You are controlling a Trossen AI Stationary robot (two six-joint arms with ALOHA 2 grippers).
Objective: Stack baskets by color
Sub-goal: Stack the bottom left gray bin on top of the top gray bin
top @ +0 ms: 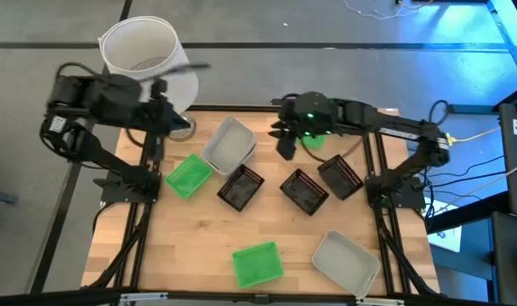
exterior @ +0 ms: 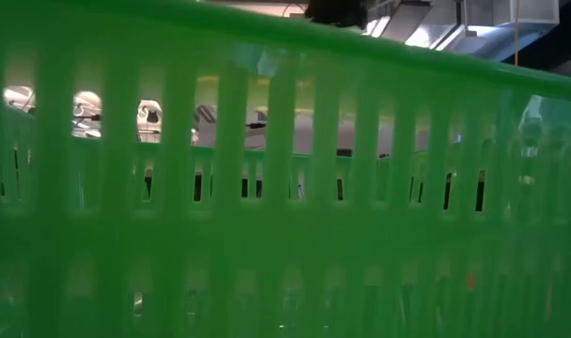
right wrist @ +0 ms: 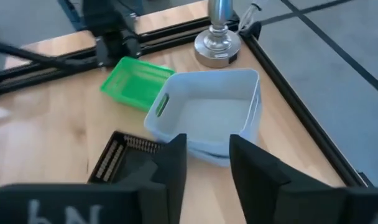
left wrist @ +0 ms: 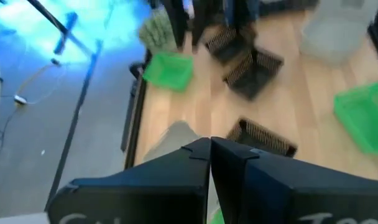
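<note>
Mid-table, grey-white baskets (top: 230, 143) diagonal (stacked)

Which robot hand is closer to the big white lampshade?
The left. The left gripper sits right beside the white lampshade, at its base. The right gripper hangs farther off, across the table, above the black baskets.

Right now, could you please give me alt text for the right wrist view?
The right gripper hangs open above a grey-white basket that sits nested in another. A green basket lies just beyond it, a black basket beside it, and a metal lamp base stands at the table's corner.
</note>
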